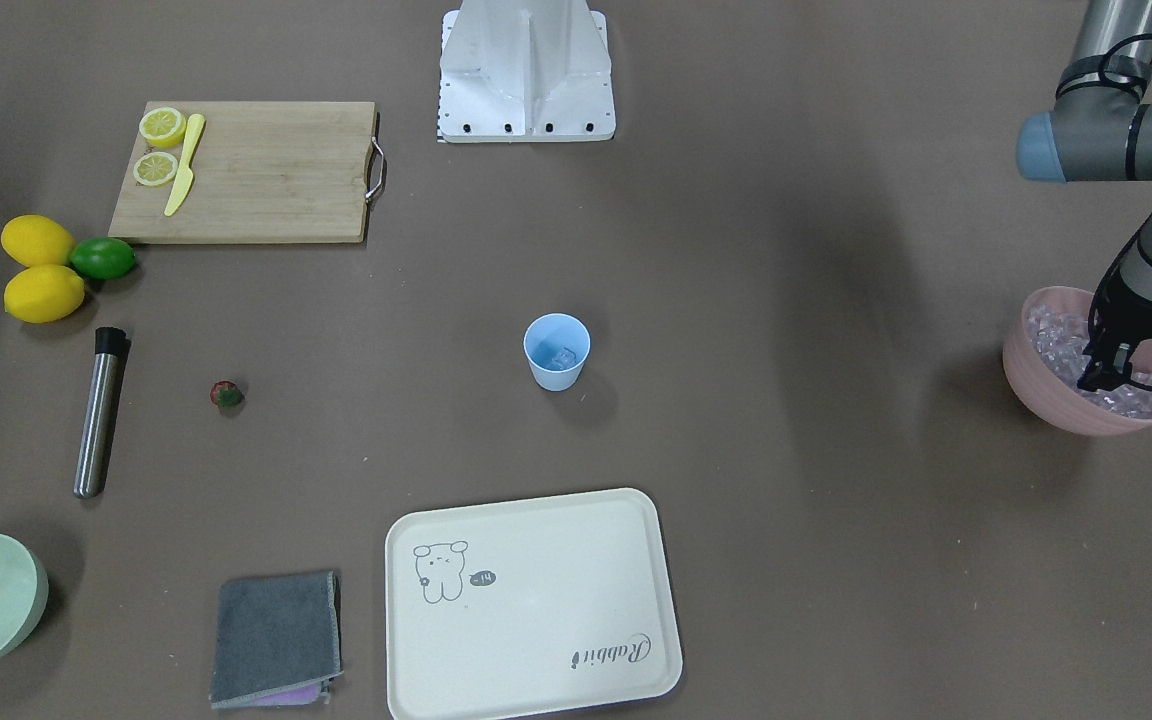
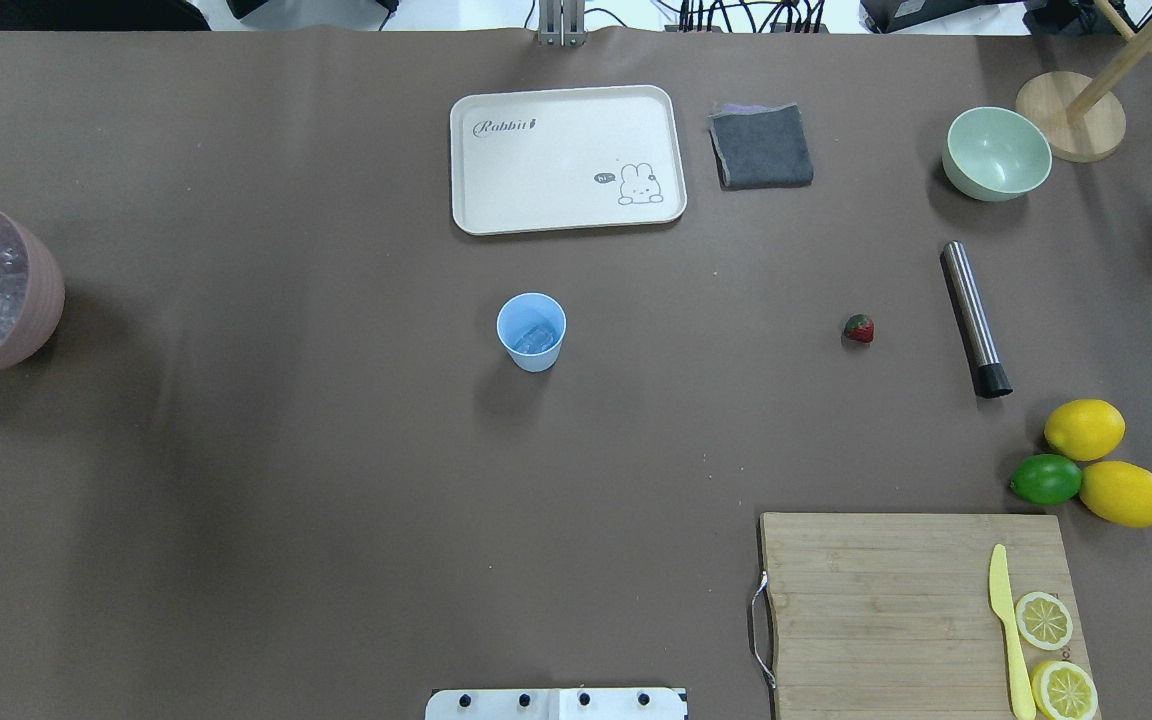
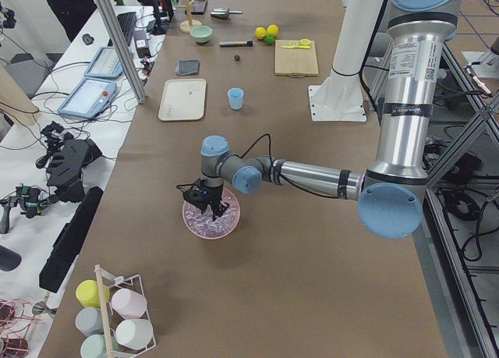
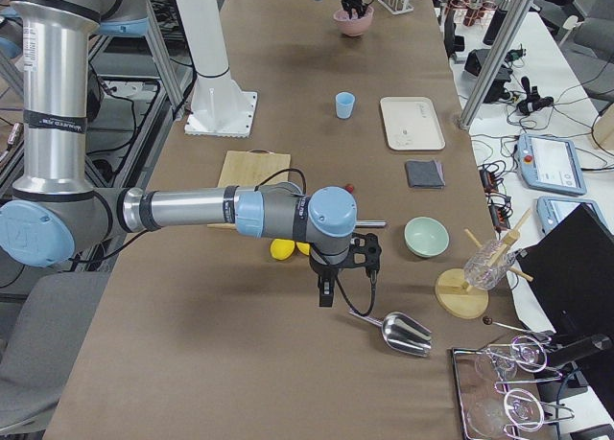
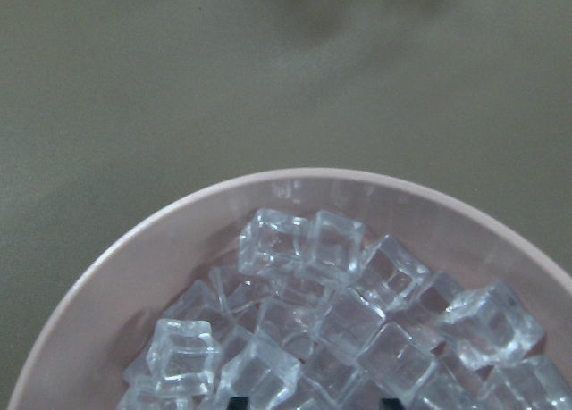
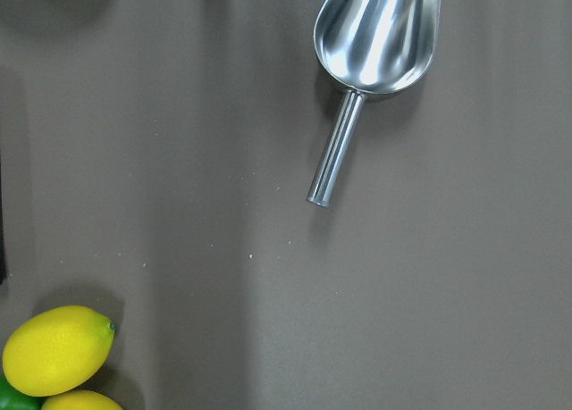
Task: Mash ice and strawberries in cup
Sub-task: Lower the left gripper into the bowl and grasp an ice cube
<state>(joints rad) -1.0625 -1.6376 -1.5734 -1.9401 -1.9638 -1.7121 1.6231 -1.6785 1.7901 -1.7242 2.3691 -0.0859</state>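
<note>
Front-facing view, right edge: left jaws stand in the pink bowl [image 1: 1036, 385] among the ice [image 1: 1061, 340]; cup [image 1: 556, 350] mid-surface, well apart, at least one cube showing inside; strawberry [image 1: 227, 395] well to the left on the bare surface [image 1: 786, 450], near a steel muddler [image 1: 99, 412]. Overhead view: bowl at the left edge, jaws over its heap; cup central; strawberry between cup and muddler, nearer the muddler. Left-end view: near arm reaches out, wrist turned down, jaws pointing down into the bowl. Right-end view: right jaws hang above the surface near a metal scoop [image 4: 398, 330], touching nothing visible; whether spread or closed cannot be told. Left wrist view: two dark tips at the bottom edge stand apart with cubes between and around them, so the jaws read as spread, closed on nothing. Right wrist view: scoop, lemons, part of a lime and a bowl's edge; jaws unseen. Step judged: picking a cube for the cup. To do it well: centre the tips on a single top cube, close squarely on flat faces since glassy cubes may squirt out, lift straight clear of the rim, release low over the cup.
</note>
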